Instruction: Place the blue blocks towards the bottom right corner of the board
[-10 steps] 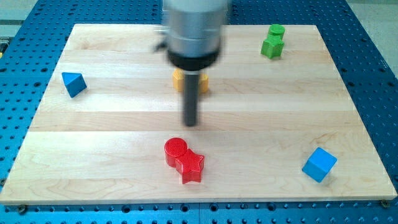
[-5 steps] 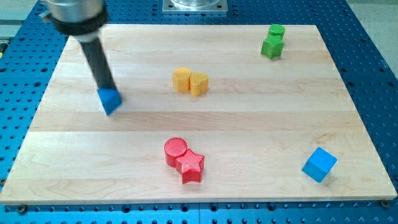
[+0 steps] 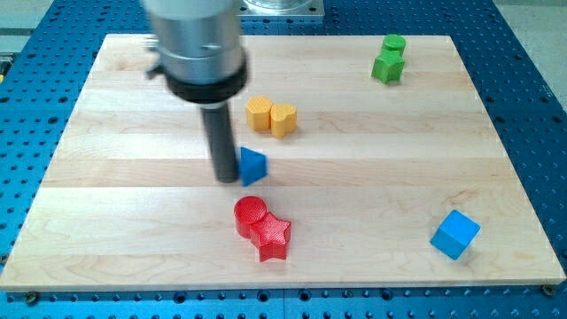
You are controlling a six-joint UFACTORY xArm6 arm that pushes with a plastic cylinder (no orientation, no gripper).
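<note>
A blue triangular block point(image 3: 253, 164) sits near the board's middle, just above the red blocks. My tip point(image 3: 227, 179) touches its left side. A blue cube point(image 3: 454, 234) lies near the board's bottom right corner, far to the right of my tip.
A red cylinder point(image 3: 250, 213) and a red star block point(image 3: 273, 236) touch each other just below my tip. Two yellow blocks point(image 3: 271, 116) sit above the blue triangle. Two green blocks point(image 3: 389, 58) stand at the top right. The wooden board point(image 3: 354, 177) lies on a blue perforated table.
My tip swung from the middle to the left, met the blue triangular block and pushed it right, from the board's left edge to near the middle.
</note>
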